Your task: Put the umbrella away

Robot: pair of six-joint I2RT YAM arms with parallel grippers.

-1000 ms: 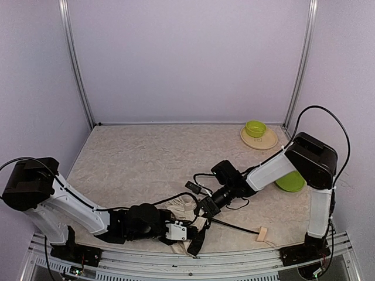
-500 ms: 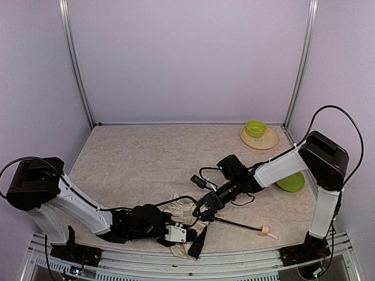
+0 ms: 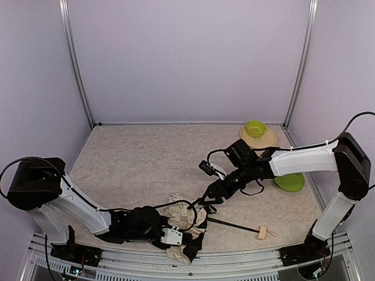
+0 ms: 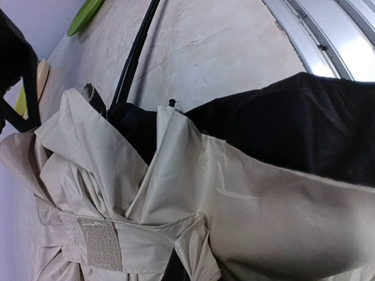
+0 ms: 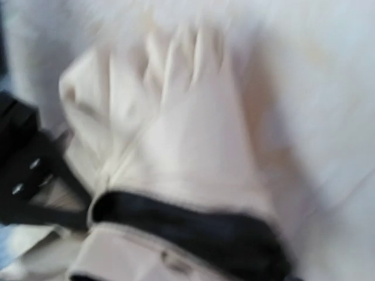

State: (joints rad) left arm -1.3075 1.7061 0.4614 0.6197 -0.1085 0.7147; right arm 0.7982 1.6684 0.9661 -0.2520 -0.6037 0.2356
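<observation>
The umbrella [image 3: 179, 213] lies crumpled near the front edge, cream fabric with black lining. Its thin black shaft [image 3: 234, 225] runs right to a small beige handle [image 3: 262, 233]. My left gripper [image 3: 179, 239] is buried in the canopy's near side and shut on the fabric; its fingers are partly hidden. In the left wrist view, cream folds [image 4: 234, 193] and a velcro strap [image 4: 99, 243] fill the picture. My right gripper [image 3: 206, 202] hovers just above the canopy's right edge, open and holding nothing. The blurred right wrist view shows the umbrella [image 5: 193, 146] below, with a dark gripper finger at the left edge.
A green bowl [image 3: 255, 128] sits on a tan plate [image 3: 262, 141] at the back right. A green plate [image 3: 291, 182] lies under the right forearm. A metal rail [image 3: 234, 270] borders the near edge, and walls close in the other sides.
The right gripper has let go near the shaft, opened, and drawn back up and to the right as its arm stretched out. The left gripper pulled the canopy slightly nearer.
</observation>
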